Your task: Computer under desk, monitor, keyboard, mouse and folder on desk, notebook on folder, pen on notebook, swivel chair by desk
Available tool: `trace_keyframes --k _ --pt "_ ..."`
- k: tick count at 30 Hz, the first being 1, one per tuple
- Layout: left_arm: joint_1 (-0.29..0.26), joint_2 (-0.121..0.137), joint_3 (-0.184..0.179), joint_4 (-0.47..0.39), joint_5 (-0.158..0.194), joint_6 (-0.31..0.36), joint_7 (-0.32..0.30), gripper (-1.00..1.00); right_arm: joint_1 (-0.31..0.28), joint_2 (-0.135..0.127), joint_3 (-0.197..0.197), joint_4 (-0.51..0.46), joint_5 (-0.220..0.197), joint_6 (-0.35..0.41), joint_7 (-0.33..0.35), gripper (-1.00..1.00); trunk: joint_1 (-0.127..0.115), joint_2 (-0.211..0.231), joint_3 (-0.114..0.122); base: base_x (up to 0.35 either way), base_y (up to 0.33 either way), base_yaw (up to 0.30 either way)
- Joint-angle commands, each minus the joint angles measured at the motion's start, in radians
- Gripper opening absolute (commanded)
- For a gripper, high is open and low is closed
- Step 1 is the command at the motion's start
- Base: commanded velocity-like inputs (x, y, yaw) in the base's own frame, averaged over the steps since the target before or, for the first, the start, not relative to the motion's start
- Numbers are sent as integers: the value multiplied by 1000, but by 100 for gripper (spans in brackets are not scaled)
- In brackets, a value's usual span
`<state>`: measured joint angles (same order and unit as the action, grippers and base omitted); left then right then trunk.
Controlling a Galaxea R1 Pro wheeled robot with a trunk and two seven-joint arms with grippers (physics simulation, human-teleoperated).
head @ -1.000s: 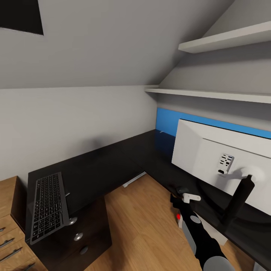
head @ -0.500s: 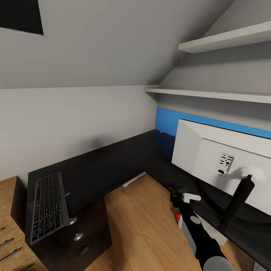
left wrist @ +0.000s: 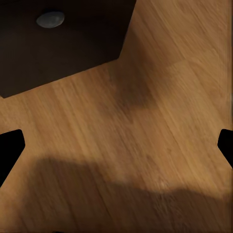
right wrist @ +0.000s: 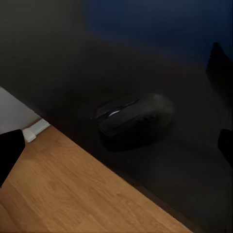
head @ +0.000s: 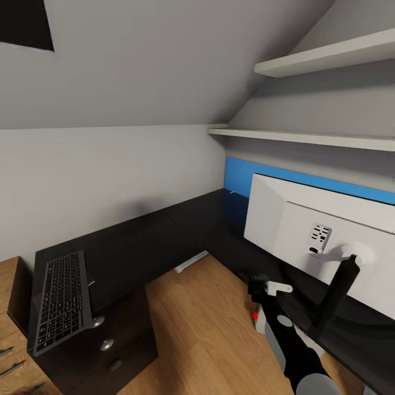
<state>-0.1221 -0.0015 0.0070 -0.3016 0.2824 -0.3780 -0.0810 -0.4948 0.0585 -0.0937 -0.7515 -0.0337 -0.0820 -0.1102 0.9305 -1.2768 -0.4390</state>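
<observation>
The right gripper [right wrist: 116,145] hovers over the desk [head: 137,247] edge with its jaws apart, nothing between them. Just ahead on the black top sits the mouse [right wrist: 136,116] (small, smooth, probably light and a bit slippery), best pinched across its narrow flanks. The lighting is dim, so its exact outline is uncertain. The keyboard [head: 59,299] lies well apart on the far wing, the monitor [head: 307,241] behind.

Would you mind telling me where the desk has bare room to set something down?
The desk is bare from the keyboard round the corner to the monitor, bordered by the wall and the blue back panel. Near the monitor it is crowded: its stand, the right gripper, and the mouse by the front edge.
</observation>
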Motion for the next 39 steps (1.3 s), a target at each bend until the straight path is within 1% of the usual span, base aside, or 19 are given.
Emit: trace_keyframes --k 1,9,26,39 --pt "-1 0 1 1 11 -2 -8 100 -1 1 -1 1 -3 -4 0 100 0 -1 -1 0 -236 0" --pt "-1 0 0 0 9 -12 -9 100 -1 1 -1 7 -3 -5 0 100 0 -1 -1 0 -94 0" --pt "-1 -1 -5 -1 8 -28 -9 100 -1 0 -1 9 -3 -5 -1 100 0 -1 -1 0 -8 0" --pt "-1 -2 -5 -1 9 -28 -7 100 -1 0 -1 9 -3 -5 -3 100 50 -92 -42 0 0 0"
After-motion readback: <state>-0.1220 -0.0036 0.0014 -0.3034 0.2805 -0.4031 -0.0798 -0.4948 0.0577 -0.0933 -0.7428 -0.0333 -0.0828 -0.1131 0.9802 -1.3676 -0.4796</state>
